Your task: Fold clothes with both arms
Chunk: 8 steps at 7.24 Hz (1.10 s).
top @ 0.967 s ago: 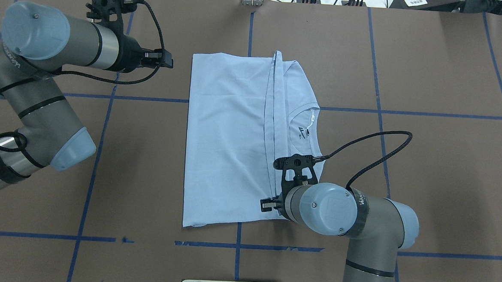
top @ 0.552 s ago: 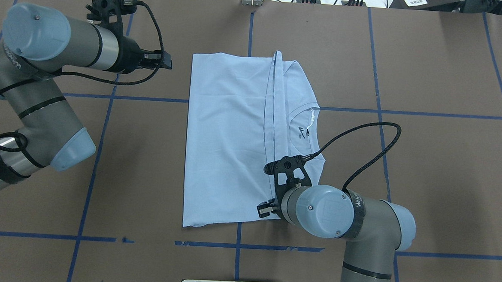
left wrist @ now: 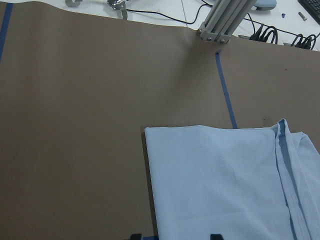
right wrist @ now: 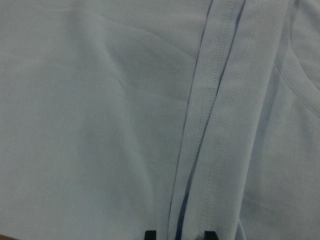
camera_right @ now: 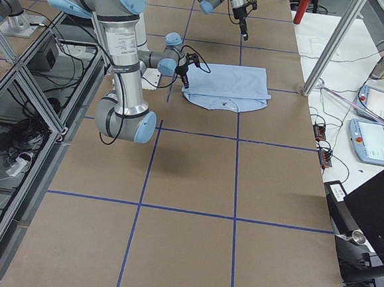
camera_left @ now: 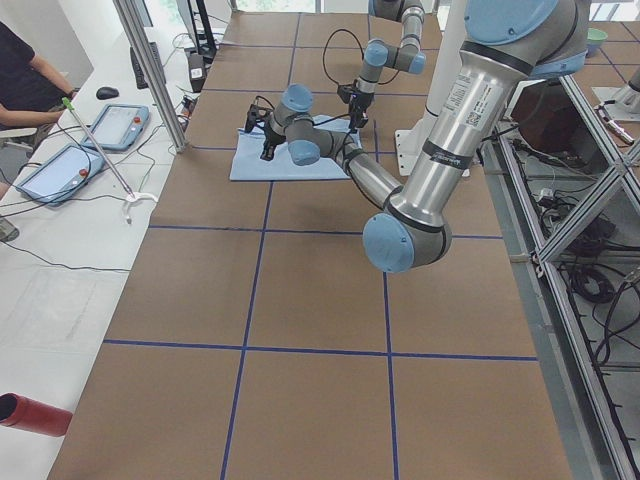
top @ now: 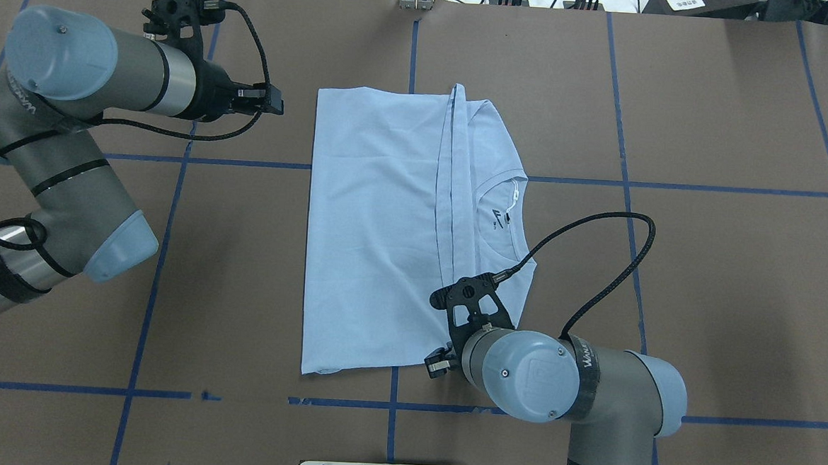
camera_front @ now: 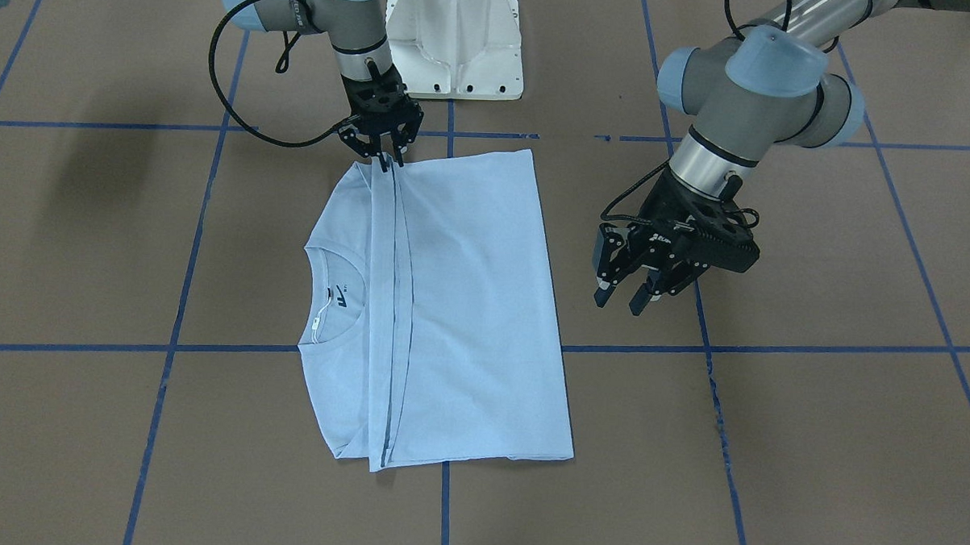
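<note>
Light blue T-shirt [top: 371, 244]: folded flat, mid-surface [top: 702, 276], collar [camera_front: 335, 295] toward robot's right.
Right end effector [camera_front: 385, 162]: down at shirt's robot-side edge, released, fingertips parted astride the double hem [right wrist: 210, 125].
Left end effector [camera_front: 623, 297]: released, jaws spread, off shirt's left side, not touching.
Neck tag [camera_front: 319, 323]: shown front-facing and overhead; right wrist view limited to fabric and hem stitching.

Soft matt cloth T-shirt [top: 372, 223] on matt brown paper table cover [top: 723, 291]; smooth satin-grey metal arms [top: 135, 76].
</note>
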{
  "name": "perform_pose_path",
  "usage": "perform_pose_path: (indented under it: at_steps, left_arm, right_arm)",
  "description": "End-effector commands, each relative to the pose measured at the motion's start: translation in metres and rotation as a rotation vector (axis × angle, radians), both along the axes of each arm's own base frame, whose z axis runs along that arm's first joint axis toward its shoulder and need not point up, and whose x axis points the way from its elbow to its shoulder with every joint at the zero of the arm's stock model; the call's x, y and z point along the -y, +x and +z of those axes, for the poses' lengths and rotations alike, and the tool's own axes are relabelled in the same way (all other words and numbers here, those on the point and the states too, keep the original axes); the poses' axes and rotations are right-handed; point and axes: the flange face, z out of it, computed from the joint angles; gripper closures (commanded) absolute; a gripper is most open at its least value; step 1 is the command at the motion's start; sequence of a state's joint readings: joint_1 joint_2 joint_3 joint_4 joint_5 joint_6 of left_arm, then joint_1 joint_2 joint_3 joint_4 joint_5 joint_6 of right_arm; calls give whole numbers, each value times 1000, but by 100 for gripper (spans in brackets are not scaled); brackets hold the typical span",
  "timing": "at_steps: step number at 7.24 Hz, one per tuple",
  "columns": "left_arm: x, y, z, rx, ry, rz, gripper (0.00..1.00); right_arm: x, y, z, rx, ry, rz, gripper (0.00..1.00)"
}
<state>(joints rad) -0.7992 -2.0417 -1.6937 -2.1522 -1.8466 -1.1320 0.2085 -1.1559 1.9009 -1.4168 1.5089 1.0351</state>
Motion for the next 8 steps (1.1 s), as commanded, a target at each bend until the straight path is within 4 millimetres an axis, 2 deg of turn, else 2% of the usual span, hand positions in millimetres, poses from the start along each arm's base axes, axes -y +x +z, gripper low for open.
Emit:
perform_pose_path:
  at_steps: [1,2,4,6,8]
  left_arm:
    - [0,0,0,0,0,-1,45]
    - [0,0,0,0,0,-1,45]
    - [0,0,0,0,0,-1,45]
    - [0,0,0,1,-2,-3,45]
    - [0,0,0,-3,-6,-5,45]
  right_arm:
    - [-5,-1,-1,-7,11,1,100]
    - [-6,0,7,-21,9,2,100]
    - [5,6,5,-17,12,20,100]
    - [19,22,-3,-2,31,24,100]
    - [15,49,16,-23,46,10,100]
